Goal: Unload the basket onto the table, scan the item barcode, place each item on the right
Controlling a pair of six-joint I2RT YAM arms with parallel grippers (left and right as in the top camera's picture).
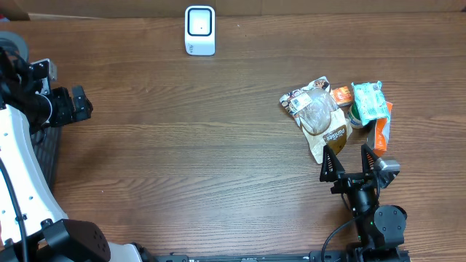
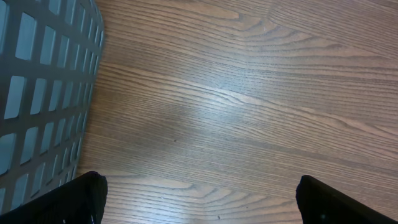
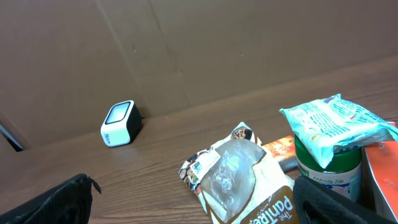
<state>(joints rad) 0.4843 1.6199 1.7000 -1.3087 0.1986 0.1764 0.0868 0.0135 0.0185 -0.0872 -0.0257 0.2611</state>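
The white barcode scanner (image 1: 199, 30) (image 3: 119, 122) stands upright at the far edge of the table. A pile of grocery items lies at the right: a brown-and-white bag with a clear window (image 1: 320, 120) (image 3: 242, 180), a teal packet (image 1: 369, 100) (image 3: 336, 121) on top of a green can (image 3: 326, 165), and an orange packet (image 1: 342, 94). My right gripper (image 1: 351, 157) (image 3: 196, 205) is open just in front of the bag, holding nothing. My left gripper (image 1: 83, 104) (image 2: 205, 202) is open over bare wood at the far left, with nothing between its fingers.
A grey mesh basket (image 2: 37, 93) (image 1: 48, 149) sits at the table's left edge, beside the left gripper. An orange-red box (image 1: 382, 132) (image 3: 382, 168) lies at the right end of the pile. A brown cardboard wall (image 3: 186, 50) rises behind the scanner.
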